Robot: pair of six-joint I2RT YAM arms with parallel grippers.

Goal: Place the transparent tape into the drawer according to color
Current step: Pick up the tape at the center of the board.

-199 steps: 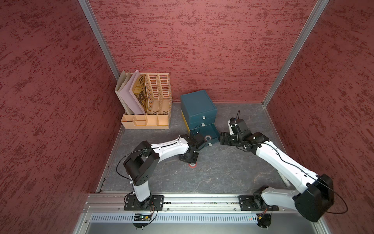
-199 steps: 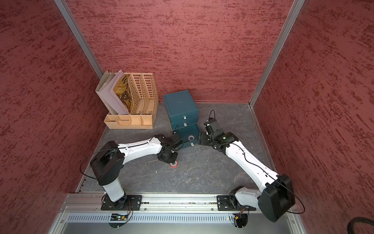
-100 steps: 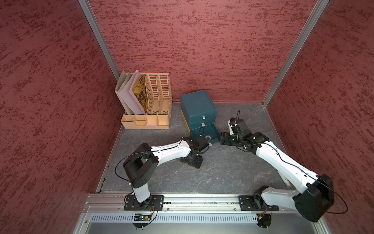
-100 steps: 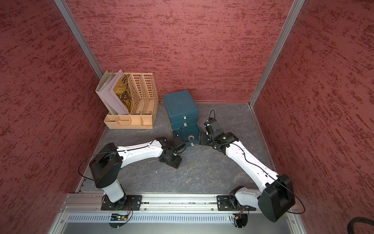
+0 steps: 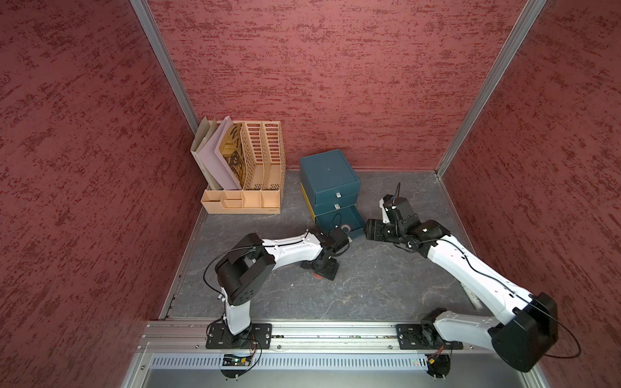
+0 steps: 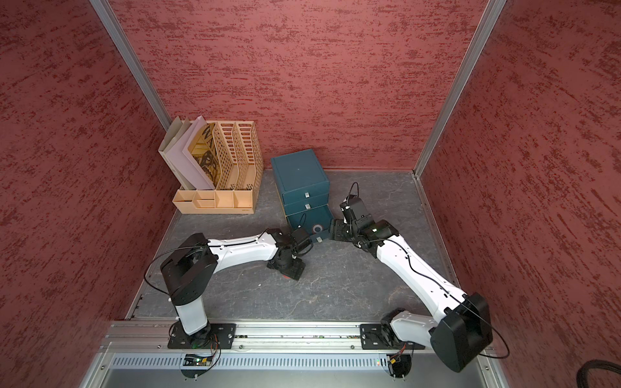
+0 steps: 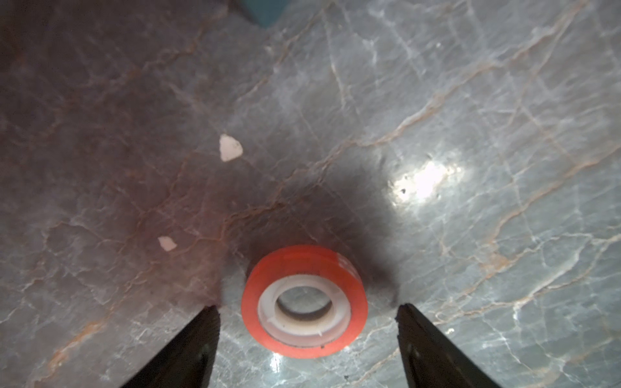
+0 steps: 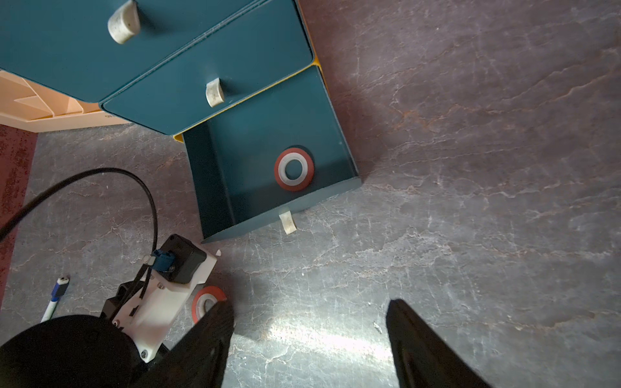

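Observation:
A red roll of transparent tape with a white core lies flat on the grey table. My left gripper is open around it, with a gap between each fingertip and the roll. In both top views only a red sliver shows under that gripper. The teal cabinet's bottom drawer is pulled out, and another red roll lies inside it. My right gripper hangs open and empty over the table, close to the drawer's front.
A beige file organiser with folders stands at the back left. A blue and white marker lies on the table near the left arm. The cabinet's two upper drawers are shut. Red walls enclose three sides.
My left gripper has opened and shifted right over the red roll, which earlier lay in plain sight just in front of it. The right arm has not moved.

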